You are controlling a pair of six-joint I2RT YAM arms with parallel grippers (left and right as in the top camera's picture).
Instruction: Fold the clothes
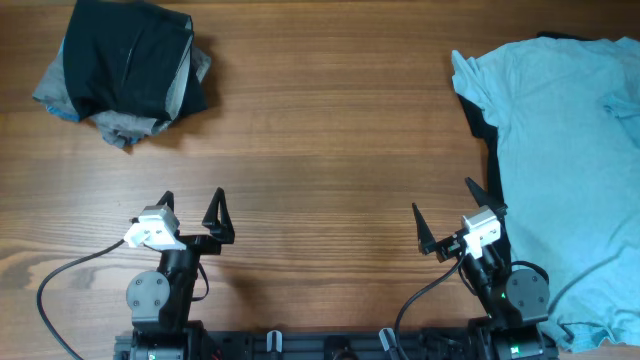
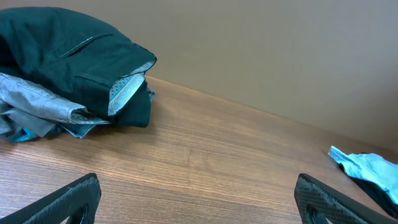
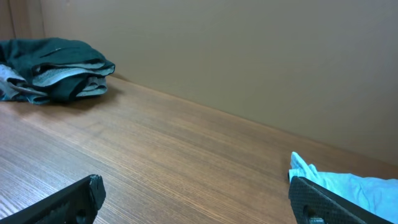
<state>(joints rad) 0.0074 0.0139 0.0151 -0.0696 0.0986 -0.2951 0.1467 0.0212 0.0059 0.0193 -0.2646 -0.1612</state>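
A light blue T-shirt lies spread flat at the right of the wooden table, over a dark garment whose edge shows at its left side. Its corner shows in the right wrist view and in the left wrist view. A pile of folded dark and grey clothes sits at the far left; it shows in the left wrist view and in the right wrist view. My left gripper is open and empty near the front edge. My right gripper is open and empty, just left of the T-shirt.
The wooden table runs bare between the pile and the T-shirt. The arm bases and cables sit along the front edge. A plain wall rises behind the table's far edge in both wrist views.
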